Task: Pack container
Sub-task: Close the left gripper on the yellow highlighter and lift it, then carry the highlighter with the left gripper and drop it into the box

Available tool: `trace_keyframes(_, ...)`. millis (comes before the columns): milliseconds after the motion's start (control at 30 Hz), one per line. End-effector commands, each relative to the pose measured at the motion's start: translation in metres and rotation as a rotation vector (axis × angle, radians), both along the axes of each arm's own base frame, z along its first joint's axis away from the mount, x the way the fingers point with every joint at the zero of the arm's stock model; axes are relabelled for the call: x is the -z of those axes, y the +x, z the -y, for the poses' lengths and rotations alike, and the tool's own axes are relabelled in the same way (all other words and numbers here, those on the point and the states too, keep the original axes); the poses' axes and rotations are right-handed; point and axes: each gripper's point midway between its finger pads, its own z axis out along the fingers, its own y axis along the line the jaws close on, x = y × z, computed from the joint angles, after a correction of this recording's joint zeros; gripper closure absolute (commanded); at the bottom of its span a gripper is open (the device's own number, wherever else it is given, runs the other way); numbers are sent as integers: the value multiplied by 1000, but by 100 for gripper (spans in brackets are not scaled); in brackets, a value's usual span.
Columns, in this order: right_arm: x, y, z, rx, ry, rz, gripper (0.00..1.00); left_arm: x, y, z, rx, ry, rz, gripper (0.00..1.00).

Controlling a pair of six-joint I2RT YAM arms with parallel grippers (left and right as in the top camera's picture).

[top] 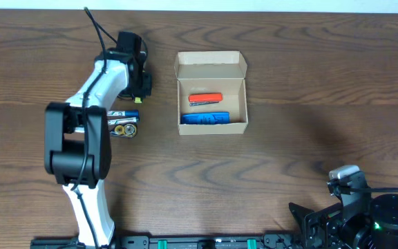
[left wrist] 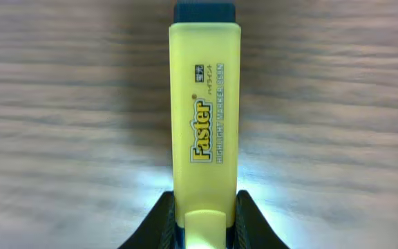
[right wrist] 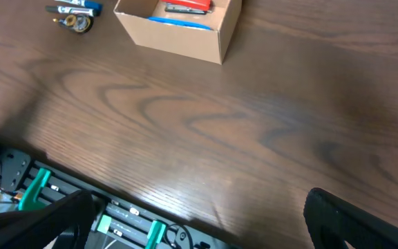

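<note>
Dark wood-grain worktop (top: 289,83) fills the overhead view. The container (top: 213,128), a tan cardboard box, sits a little toward 12 o'clock from the middle, its opening facing straight up. Its long axis runs from 9 to 3 o'clock. The lid flap (top: 211,63) is hinged along the 12 o'clock side and stands open, leaning away from the box. Inside, a red stapler (top: 204,98) and a blue item (top: 204,118) lie parallel to that long axis, the blue one against the 6 o'clock wall.

At 9 o'clock of the container, near but apart from it, the left fingers (left wrist: 150,228) are closed on a yellow highlighter (left wrist: 204,104), one pressing each flat side. In the wrist view the highlighter's long axis runs from 6 to 12 o'clock, with its dark end at 12. Whether it rests on the wood or hangs just above cannot be told.

Toward 6 o'clock from the left fingers lies a small cluster (top: 123,123) of blue-labelled and gold-ended pieces, markers among them.

Over the worktop's near edge at about 5 o'clock, well apart from the container, the right fingers (right wrist: 351,221) are spread wide and hold nothing.
</note>
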Motion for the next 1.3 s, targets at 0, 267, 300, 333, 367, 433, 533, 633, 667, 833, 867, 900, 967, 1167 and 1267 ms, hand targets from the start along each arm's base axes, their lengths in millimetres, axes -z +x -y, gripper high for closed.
trace_keyframes(0, -1, -1, -1, -7, 0, 2, 1, -113, 16, 10, 11, -35, 232, 95)
trace_keyframes(267, -1, -1, -1, -7, 0, 2, 1, -207, -53, 66, -27, -157, 316, 94)
trace_keyframes(300, -1, -1, -1, -7, 0, 2, 1, -209, -60, 77, -18, -170, 310, 94)
trace_keyframes(333, -1, -1, -1, -8, 0, 3, 1, -209, -67, 92, -1, -185, 303, 94)
trace_keyframes(367, -1, -1, -1, -8, 0, 3, 1, -209, -73, 104, 8, -199, 295, 94)
trace_keyframes(433, -1, -1, -1, -8, 0, 3, 1, -204, -84, 131, 26, -226, 273, 94)
trace_keyframes(533, -1, -1, -1, -7, 0, 2, 1, -192, -93, 163, 41, -216, 265, 94)
trace_keyframes(633, -1, -1, -1, -7, 0, 2, 1, -183, -100, 196, 95, -217, 273, 94)
trace_keyframes(667, -1, -1, -1, -7, 0, 2, 1, -179, -101, 207, 111, -223, 271, 94)
trace_keyframes(833, -1, -1, -1, -8, 0, 3, 1, -147, -105, 239, 80, -228, 227, 94)
trace_keyframes(867, -1, -1, -1, -7, 0, 2, 1, -138, -104, 243, 65, -232, 208, 94)
trace_keyframes(900, -1, -1, -1, -8, 1, 2, 1, -131, -105, 247, 60, -237, 191, 94)
trace_keyframes(967, -1, -1, -1, -7, 0, 2, 1, -119, -105, 257, 65, -261, 158, 94)
trace_keyframes(1167, -1, -1, -1, -7, 0, 2, 1, -87, -103, 269, 30, -276, 90, 94)
trace_keyframes(1267, -1, -1, -1, -7, 0, 2, 1, -75, -105, 276, 24, -291, 57, 95)
